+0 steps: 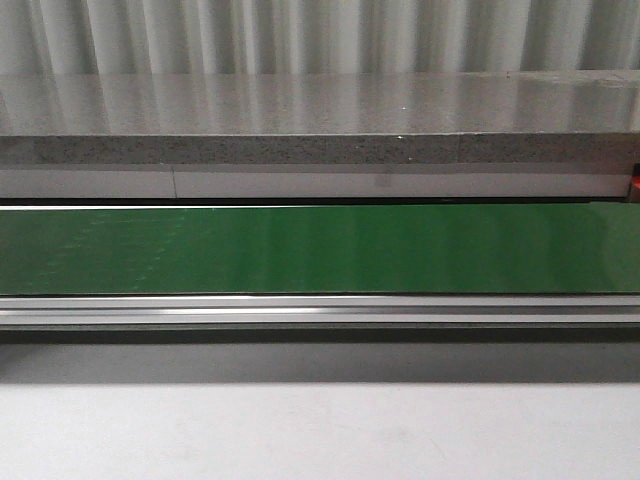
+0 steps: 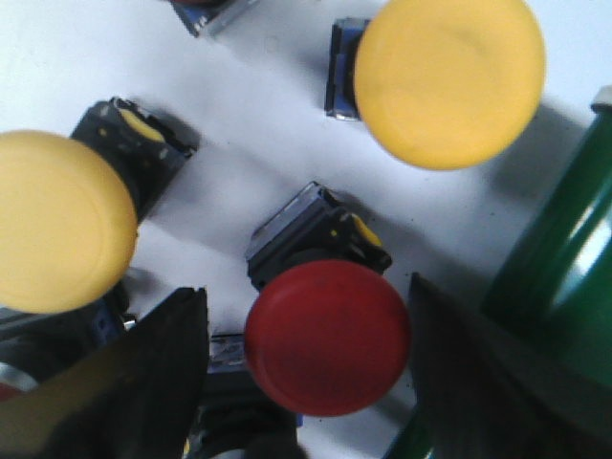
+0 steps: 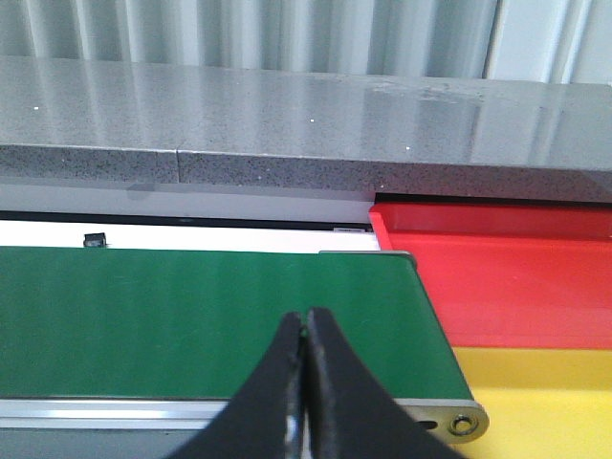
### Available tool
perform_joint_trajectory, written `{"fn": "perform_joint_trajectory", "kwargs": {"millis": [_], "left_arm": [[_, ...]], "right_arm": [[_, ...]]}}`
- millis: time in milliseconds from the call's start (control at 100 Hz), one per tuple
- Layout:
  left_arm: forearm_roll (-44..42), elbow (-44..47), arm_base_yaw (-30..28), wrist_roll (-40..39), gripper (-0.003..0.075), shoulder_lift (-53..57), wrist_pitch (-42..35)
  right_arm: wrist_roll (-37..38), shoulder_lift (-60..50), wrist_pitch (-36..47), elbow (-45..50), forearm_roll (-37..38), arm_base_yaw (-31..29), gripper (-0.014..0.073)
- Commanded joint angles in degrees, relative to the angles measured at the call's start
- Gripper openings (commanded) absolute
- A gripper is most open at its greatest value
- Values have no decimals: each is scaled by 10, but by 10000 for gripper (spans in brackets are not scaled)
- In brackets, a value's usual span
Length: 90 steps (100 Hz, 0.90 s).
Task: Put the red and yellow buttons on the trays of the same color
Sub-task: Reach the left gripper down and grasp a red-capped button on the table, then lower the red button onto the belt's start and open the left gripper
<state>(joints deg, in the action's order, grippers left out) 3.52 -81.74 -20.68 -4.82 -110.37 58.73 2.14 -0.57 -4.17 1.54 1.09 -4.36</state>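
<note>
Ahead, the front camera shows only the green belt [image 1: 320,250] and a grey ledge [image 1: 320,110]. At the left wrist, the left gripper [image 2: 306,368] hangs open astride a red button [image 2: 328,337] on the white surface [image 2: 258,124], two yellow buttons [image 2: 449,81] nearby. At the right wrist, the right gripper [image 3: 304,382] is closed and empty over the belt, beside the red tray [image 3: 507,277] and yellow tray [image 3: 545,392].

Left hand [image 2: 306,373] spread wide, pointing down; right hand [image 3: 305,382] closed, fingertips touching
</note>
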Motion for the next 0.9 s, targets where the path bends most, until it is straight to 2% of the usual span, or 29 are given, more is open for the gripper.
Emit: {"fn": "perform_joint_trajectory", "kwargs": {"millis": [0,140,260,650,890], "left_arm": [[8,-16,-1,-4,341,26,-14],[8,-16,-1,-4,239,26,-25],[8,-16,-1,-3,185,26,-26],[8,-16,15,13,176,104,-12],[8,-15,54,26,176,161,28]], "right_arm": [[1,-10,47,1,6,-3,-67],[1,-10,47,1,6,-3,-67],[1,-10,47,1,6,-3,-67],[1,-10,47,1,6,-3,-67],[1,-10,47,1,6,-3,-67]]}}
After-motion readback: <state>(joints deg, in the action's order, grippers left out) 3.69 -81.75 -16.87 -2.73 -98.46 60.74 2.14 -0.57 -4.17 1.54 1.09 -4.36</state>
